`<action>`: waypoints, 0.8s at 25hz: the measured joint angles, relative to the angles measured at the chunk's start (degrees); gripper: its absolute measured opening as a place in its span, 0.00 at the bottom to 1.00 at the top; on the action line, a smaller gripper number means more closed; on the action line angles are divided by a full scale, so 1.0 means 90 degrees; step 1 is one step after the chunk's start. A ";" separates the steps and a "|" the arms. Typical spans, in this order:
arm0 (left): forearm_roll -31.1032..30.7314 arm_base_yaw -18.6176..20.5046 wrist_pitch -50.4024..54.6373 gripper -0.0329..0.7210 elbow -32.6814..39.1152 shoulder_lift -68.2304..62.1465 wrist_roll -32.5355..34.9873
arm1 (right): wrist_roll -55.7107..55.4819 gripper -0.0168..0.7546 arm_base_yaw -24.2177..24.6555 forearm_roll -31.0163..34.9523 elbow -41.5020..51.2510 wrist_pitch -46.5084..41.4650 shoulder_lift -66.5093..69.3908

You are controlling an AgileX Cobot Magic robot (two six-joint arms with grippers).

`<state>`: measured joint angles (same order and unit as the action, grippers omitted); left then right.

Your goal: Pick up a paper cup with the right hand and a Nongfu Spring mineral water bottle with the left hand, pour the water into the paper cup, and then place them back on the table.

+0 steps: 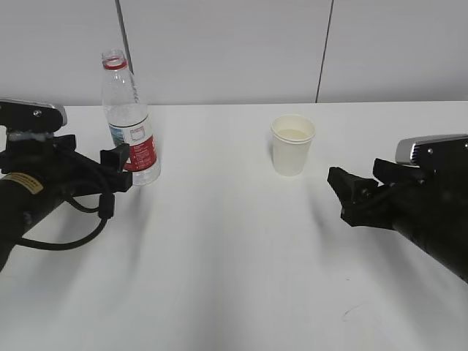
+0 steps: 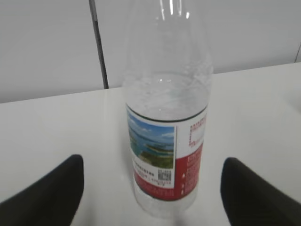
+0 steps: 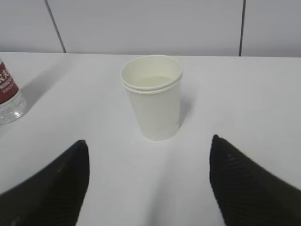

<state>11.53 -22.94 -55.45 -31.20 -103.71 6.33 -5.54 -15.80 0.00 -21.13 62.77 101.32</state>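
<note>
Where the exterior view looks across the table (image 1: 241, 278), we see the Nongfu Spring mineral water bottle (image 1: 130, 124) standing upright and uncapped at the left, and the paper cup (image 1: 292, 144) upright near the middle, well apart from it. The left hand (image 1: 119, 170) has its fingers short of the bottle's lower body, with its red-and-white label. The right hand (image 1: 351, 194) lies low to the right of the cup, near it but clear of it, its 2 fingers parted. A small dark scuff (image 1: 355, 313) marks the tabletop in the foreground.

From the left wrist view, we see the bottle (image 2: 165, 122) ahead of the 2 dark fingertips (image 2: 51, 190), with white table showing on each side, so this pincer is spread and not gripping. Water (image 2: 165, 92) fills the bottle to just above the label.

From the right wrist view, the cup (image 3: 153, 96) stands on the table ahead of the fingertips (image 3: 56, 181), which are set wide apart and do not touch it. We can make out a pale liquid surface inside the cup. The bottle's base (image 3: 9, 96) shows at the left edge.
</note>
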 joint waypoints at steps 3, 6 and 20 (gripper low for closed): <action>0.0092 0.0000 0.0898 0.77 0.0113 0.0517 0.0000 | 0.0000 0.79 0.0000 -0.0083 0.0000 -0.0648 -0.0485; 0.0140 0.0000 0.2098 0.77 0.0134 0.1091 0.0037 | 0.0000 0.79 0.0000 -0.0114 0.0015 -0.1359 -0.0962; 0.0069 0.0584 0.9378 0.77 -0.1037 0.2927 0.0116 | -0.0787 0.78 0.0000 -0.0206 -0.0368 -0.5960 -0.2625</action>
<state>12.15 -17.69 28.95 -40.54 -77.37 7.37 -12.62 -15.80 -1.86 -24.44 9.13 77.69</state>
